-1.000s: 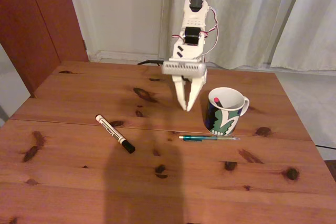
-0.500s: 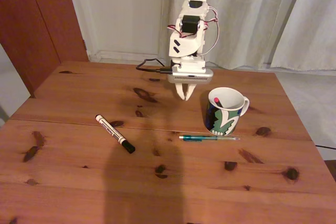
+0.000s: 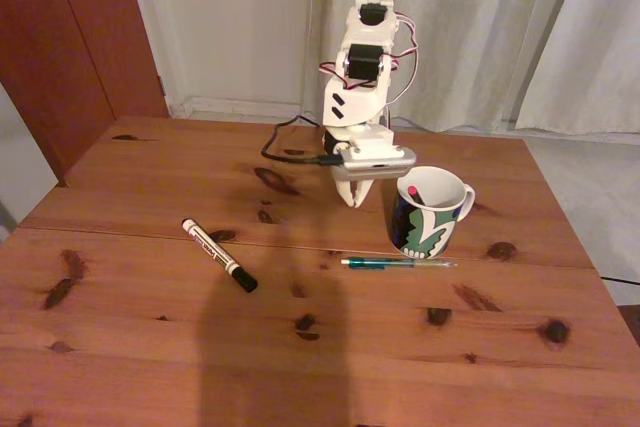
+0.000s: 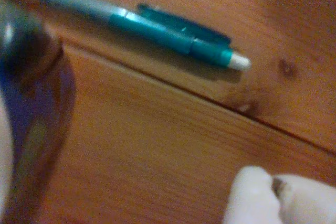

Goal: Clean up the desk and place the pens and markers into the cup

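Since a second ago, the white two-finger gripper (image 3: 351, 198) has moved down and forward toward the reddish-brown wooden desk (image 3: 140, 337), fingers together and empty. One slim black pen with a red tip (image 3: 416, 192) stands in the one white patterned mug (image 3: 428, 211). One white marker with a black cap (image 3: 218, 254) and one green see-through pen (image 3: 398, 263) lie on the desk, waiting.

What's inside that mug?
In the fixed view, the mug holds a dark pen with a red tip leaning against its rim; the mug's wall hides its lower part.
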### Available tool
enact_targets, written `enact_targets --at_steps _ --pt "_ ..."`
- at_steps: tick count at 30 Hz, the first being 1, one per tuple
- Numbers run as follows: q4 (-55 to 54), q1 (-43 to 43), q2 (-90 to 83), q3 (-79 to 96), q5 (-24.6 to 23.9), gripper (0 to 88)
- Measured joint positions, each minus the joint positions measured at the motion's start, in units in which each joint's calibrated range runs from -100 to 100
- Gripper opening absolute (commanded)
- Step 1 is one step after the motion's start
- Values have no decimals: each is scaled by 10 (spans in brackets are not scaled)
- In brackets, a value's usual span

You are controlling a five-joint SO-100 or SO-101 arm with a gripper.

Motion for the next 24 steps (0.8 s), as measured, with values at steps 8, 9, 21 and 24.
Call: enact_targets --at_steps 8,9,21,24 --pt "38 0 25 -1 122 7" --pt "38 0 30 -1 134 7" --pt "41 -11 54 -65 196 8" --pt "41 -14 55 -66 196 8"
